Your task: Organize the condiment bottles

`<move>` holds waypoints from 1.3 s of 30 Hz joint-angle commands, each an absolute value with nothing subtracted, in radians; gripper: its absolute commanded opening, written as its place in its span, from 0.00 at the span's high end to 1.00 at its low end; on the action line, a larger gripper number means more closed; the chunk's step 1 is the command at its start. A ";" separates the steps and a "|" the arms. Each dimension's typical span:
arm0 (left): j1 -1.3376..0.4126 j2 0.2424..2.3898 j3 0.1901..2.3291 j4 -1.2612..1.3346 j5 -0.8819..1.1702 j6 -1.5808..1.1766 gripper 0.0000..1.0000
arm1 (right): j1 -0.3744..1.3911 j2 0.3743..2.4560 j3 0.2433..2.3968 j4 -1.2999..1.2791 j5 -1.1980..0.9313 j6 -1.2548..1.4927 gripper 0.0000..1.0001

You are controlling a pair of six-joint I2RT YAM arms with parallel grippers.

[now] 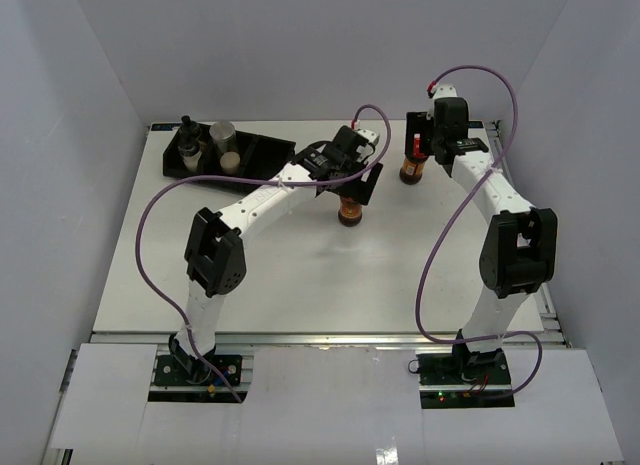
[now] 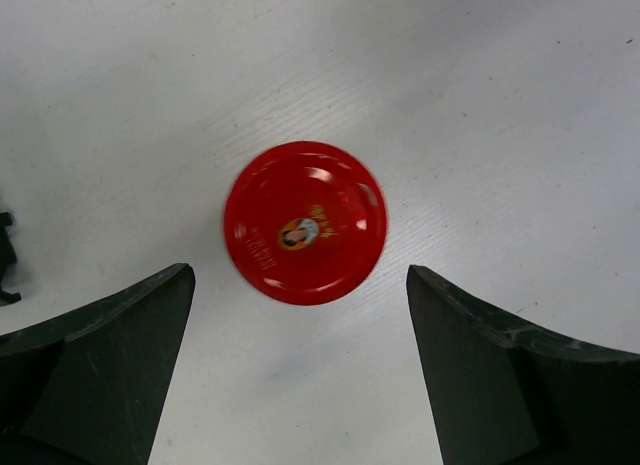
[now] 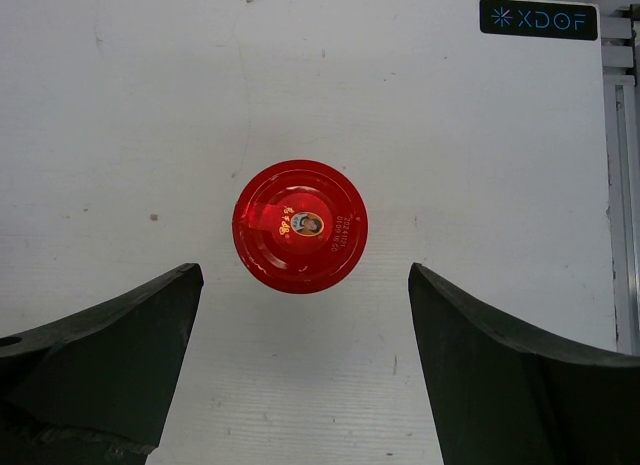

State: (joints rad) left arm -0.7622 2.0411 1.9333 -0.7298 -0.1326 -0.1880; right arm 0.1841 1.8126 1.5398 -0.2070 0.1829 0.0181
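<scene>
Left gripper stands spread wide, its two dark fingers rising from the lower corners of the left wrist view with nothing pinched between them. A red lid with a small printed portrait sits at the centre of that view. It belongs to the centre jar, a dark-brown jar standing upright on the white table. Bare table shows on both sides between the lid and the fingers, so there is no contact.

Right gripper is likewise parted and empty. In the right wrist view its fingers frame the red lid of the far jar, which also stands upright on the table and is touched by neither finger. An XDOF label lies at the upper right of that view, next to a metal rail along the right edge.

From the top camera, the centre jar lies just right of the frame's middle, under the left claw. The far jar lies in the upper right, under the right claw. The two jars are well apart.

A black compartmented tray lies in the upper left of the top view. Inside it stand a clear shaker with black top and, beside it, a clear jar with flat silver lid.
</scene>
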 commanded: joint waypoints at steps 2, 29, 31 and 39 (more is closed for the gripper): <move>-0.769 2.136 2.084 -0.846 -0.133 -0.178 0.02 | 0.172 1.772 1.529 -0.166 0.178 0.005 0.10; -0.769 2.199 2.119 -0.803 -0.176 -0.176 0.99 | 0.156 1.831 1.563 -0.173 0.125 0.005 0.10; -0.770 2.192 2.123 -0.805 -0.196 -0.178 1.00 | 0.156 1.853 1.589 -0.187 0.123 0.011 0.10; -0.770 2.124 2.119 -0.800 -0.276 -0.183 1.00 | 0.156 1.929 1.614 -0.190 0.167 0.021 0.10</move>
State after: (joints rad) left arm -0.7692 2.2511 2.0926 -0.8383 -0.1925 -0.1806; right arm 0.1629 1.8955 1.5678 -0.2075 0.1376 0.0195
